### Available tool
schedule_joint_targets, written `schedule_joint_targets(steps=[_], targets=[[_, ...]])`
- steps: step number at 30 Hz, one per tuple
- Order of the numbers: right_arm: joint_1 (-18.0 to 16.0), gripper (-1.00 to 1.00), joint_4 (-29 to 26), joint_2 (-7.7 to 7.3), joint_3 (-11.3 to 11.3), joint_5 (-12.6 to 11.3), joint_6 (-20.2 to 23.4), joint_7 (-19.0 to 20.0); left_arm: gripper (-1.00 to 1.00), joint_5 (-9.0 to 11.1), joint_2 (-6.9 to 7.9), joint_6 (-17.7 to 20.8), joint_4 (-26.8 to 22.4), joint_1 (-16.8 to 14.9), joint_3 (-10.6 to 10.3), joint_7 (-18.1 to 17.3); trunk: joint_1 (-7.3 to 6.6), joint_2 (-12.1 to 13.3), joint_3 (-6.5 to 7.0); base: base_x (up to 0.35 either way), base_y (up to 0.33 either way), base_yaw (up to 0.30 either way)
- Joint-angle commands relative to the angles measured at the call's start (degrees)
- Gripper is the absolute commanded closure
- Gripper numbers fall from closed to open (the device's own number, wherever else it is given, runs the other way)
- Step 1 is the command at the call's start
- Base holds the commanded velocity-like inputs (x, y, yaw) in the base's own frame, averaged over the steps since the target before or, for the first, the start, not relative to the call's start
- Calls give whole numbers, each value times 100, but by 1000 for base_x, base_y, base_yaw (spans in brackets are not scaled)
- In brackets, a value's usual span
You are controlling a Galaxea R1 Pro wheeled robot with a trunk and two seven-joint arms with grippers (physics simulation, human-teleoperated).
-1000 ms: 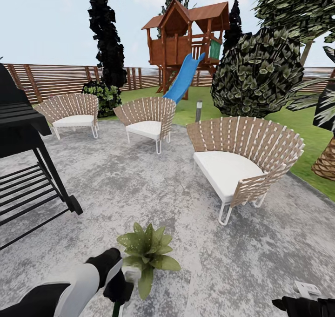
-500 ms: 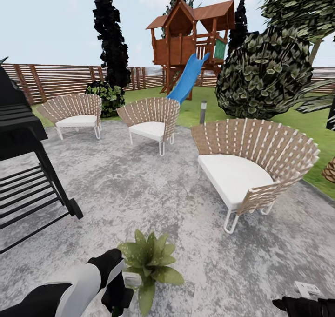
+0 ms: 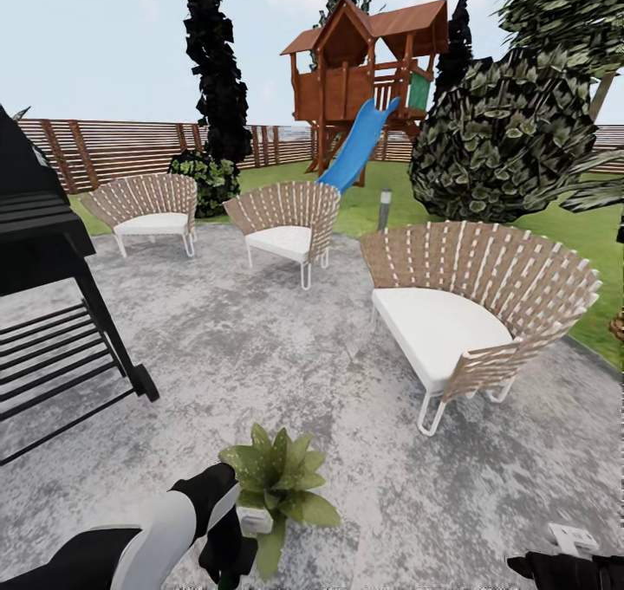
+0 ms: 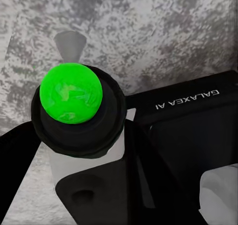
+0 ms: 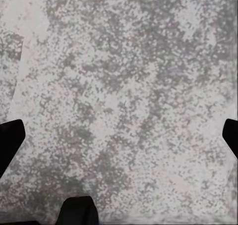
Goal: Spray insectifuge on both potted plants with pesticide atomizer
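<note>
1 potted plant [image 3: 276,483] faces the head camera — left wrist shows atomizer [image 4: 74,116].

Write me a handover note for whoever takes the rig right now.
Left end effector: shut on the atomizer, held low beside the light-green plant on the patio.
Right end effector: open, empty, over bare paving.
Done: atomizer picked up and brought to the first plant.
Left: whether this plant is covered cannot be told; the second plant must be found and sprayed.
</note>
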Motion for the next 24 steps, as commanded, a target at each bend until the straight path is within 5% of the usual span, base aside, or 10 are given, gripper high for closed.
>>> schedule_joint_targets(steps=[1, 11, 24], targets=[[-7, -100, -4, 2, -17, 34, 10, 40, 100, -61, -2, 27, -10, -2, 40, -25, -3, -3, -5, -245, -219, 0], [-11, -100, -5, 2, -15, 38, 10, 40, 100, -53, 5, 27, -11, -2, 48, -25, -3, -3, -5, -64, -261, 115], [-11, -100, -5, 2, -15, 41, 10, 40, 100, -61, 15, 27, -11, -2, 51, -23, -3, -3, -5, 114, -11, 121]])
